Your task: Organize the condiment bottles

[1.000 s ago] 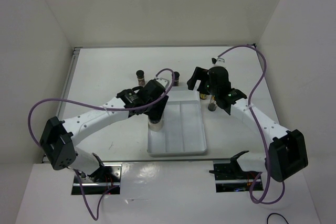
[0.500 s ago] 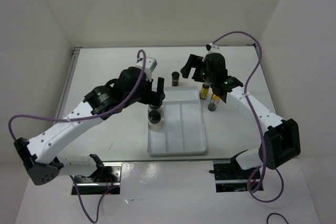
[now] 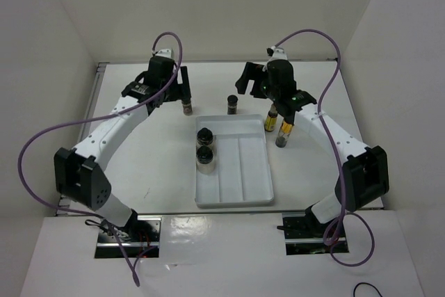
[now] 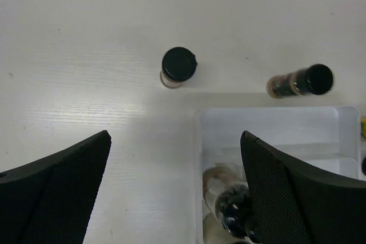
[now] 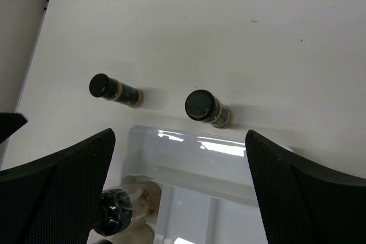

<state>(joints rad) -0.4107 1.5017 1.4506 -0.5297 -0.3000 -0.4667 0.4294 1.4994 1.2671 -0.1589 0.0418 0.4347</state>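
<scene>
White tabletop (image 3: 139, 158), white tray (image 3: 254, 172) at centre: two squat jars (image 3: 204, 135) sit in its 9 o'clock compartment, roughly a third done, I'd judge. Outside stand dark brown bottles (image 3: 187, 107) at 12 o'clock and yellow-amber bottles (image 3: 270, 123) at 2 o'clock. Spread apart and empty hang the left tool (image 4: 174, 136) and right tool (image 5: 180, 134).

The tray (image 3: 243, 172) is white. Two small bottles (image 3: 187, 107) are dark brown, two slim bottles (image 3: 270, 122) yellow-amber, all black-capped. Purple cables (image 3: 306, 31) trail the white arms (image 3: 115, 123).

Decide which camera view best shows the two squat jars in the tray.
The top external view: both squat jars stand whole in the left compartment of the tray. Both wrist views show them only partly, cut off at the bottom edge.
</scene>
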